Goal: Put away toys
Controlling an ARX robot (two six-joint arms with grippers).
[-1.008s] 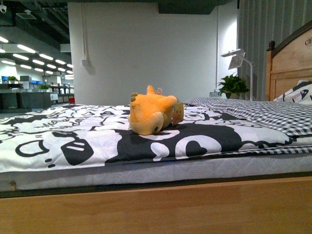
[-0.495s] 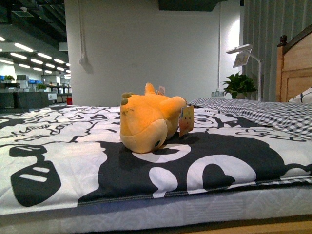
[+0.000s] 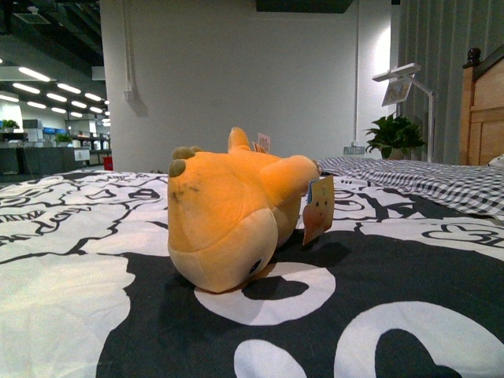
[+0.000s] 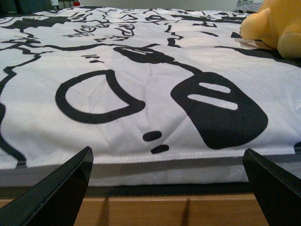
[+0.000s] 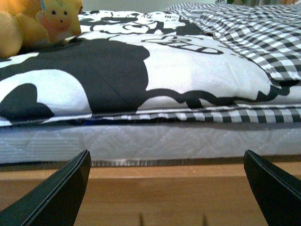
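A yellow-orange plush toy point(image 3: 232, 216) lies on its side on the black-and-white bedspread point(image 3: 71, 276), close in the front view, with a paper tag point(image 3: 318, 209) hanging at its right. The left wrist view catches the toy point(image 4: 277, 26) at the upper right; the right wrist view shows the toy point(image 5: 19, 26) and its tag point(image 5: 59, 16). My left gripper point(image 4: 167, 188) is open at the bed's wooden side rail, nothing between its fingers. My right gripper point(image 5: 167, 188) is open too, low by the same rail. Neither arm shows in the front view.
A checked quilt point(image 3: 441, 177) covers the bed's right part, with a wooden headboard point(image 3: 484, 118) beyond. A potted plant point(image 3: 398, 138) and a white lamp point(image 3: 405, 83) stand behind the bed. The mattress edge point(image 5: 150, 141) and wooden rail point(image 5: 150, 193) lie in front of both grippers.
The front view has closed in on the bed: the toy has grown much larger in frame, and the wooden rail and mattress edge have dropped out of view.
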